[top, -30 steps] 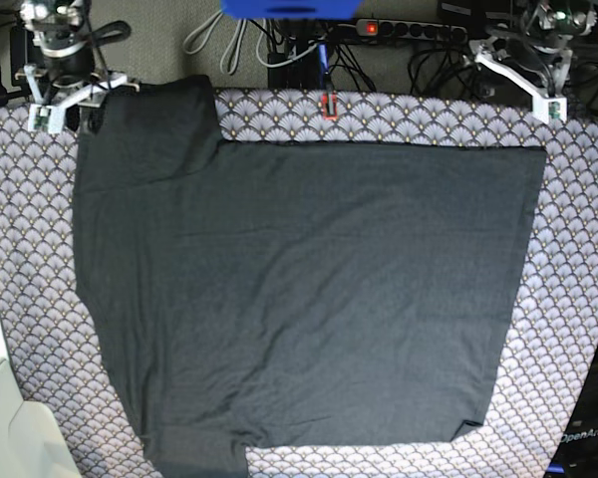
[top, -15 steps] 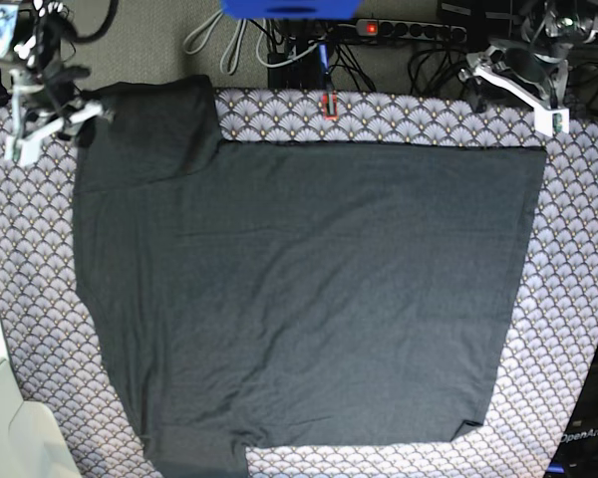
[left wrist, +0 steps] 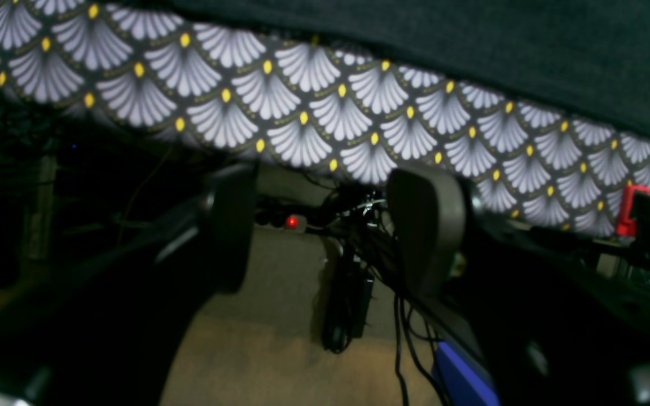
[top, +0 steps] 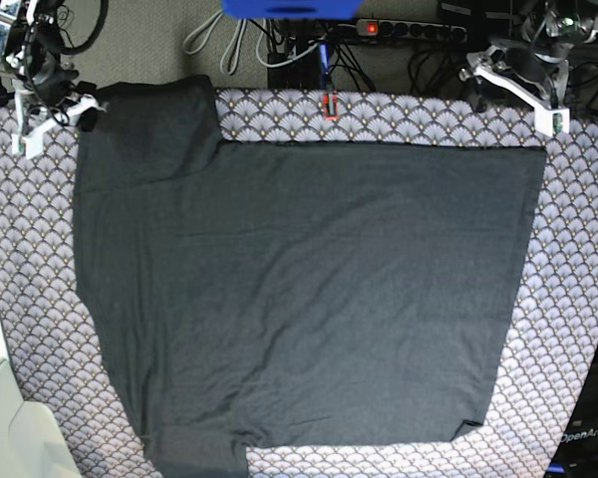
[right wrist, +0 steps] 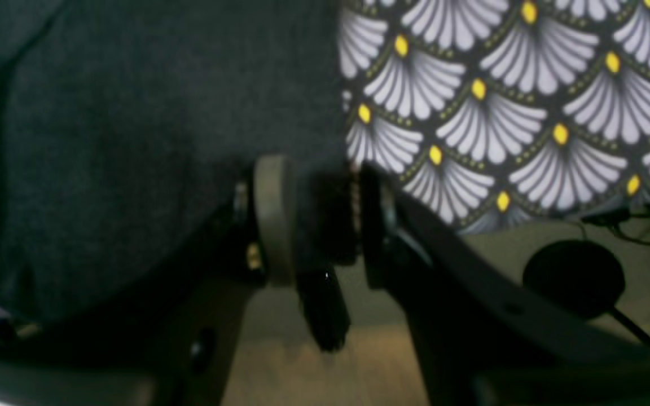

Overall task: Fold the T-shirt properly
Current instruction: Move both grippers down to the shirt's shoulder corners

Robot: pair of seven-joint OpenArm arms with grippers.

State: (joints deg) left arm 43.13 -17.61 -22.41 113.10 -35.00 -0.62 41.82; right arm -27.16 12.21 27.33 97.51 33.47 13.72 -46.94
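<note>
Base view showed the T-shirt [top: 309, 289] spread flat across the surface [top: 578, 299]. The right hand [top: 55, 105], at ten o'clock, hovered part open over the sleeve edge; the left hand [top: 513, 85], at two o'clock, gaped empty. Carrying that sleeve inward low and slowly would likely avoid bunching.

The T-shirt [top: 309, 289] is soft, matt charcoal cloth with a fine heathered grain and shallow creases. Under it, the tablecloth [top: 568, 289] on the counter is smooth printed fabric, pale fans with yellow dots on dark ground. The left claw [left wrist: 325, 225] has matt dark pads; the white arm parts of the right claw [top: 52, 118] look like hard plastic.
</note>
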